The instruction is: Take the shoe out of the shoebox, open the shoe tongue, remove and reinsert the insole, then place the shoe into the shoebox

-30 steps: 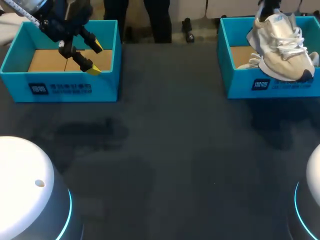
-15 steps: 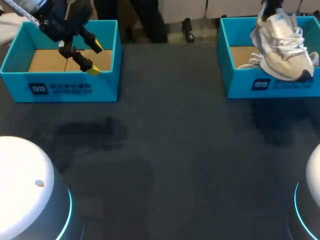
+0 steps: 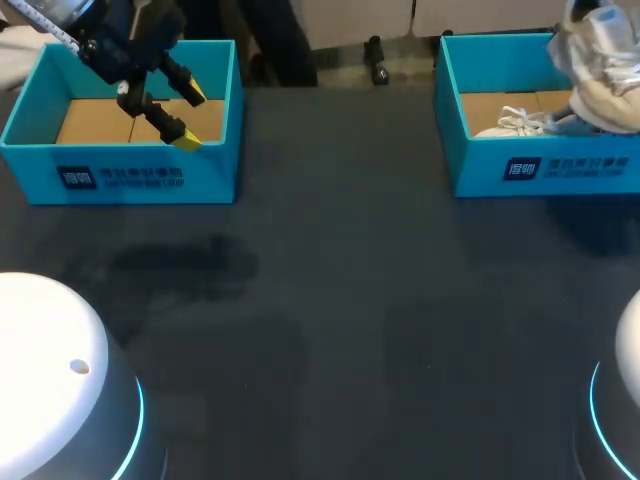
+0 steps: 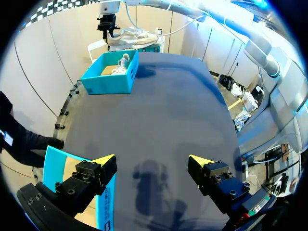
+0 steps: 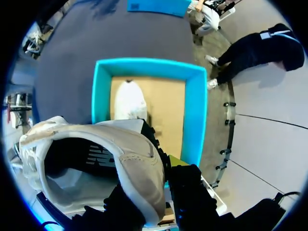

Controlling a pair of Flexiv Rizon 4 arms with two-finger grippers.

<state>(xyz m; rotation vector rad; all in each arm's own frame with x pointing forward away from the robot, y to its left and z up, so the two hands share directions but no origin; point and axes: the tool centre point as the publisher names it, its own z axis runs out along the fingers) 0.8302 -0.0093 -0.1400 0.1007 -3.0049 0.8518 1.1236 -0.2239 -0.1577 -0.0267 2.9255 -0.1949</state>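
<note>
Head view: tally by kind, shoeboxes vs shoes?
Shoeboxes: 2 (left shoebox, right shoebox)
Shoes: 2 (lifted shoe, boxed shoe inside the right shoebox)
Total: 4

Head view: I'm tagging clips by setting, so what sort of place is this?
Probably a robot test bench, not a shop: a dark table bears a left shoebox and a right shoebox, the left gripper hangs open over one, the right gripper holds a sneaker above the other.
</note>
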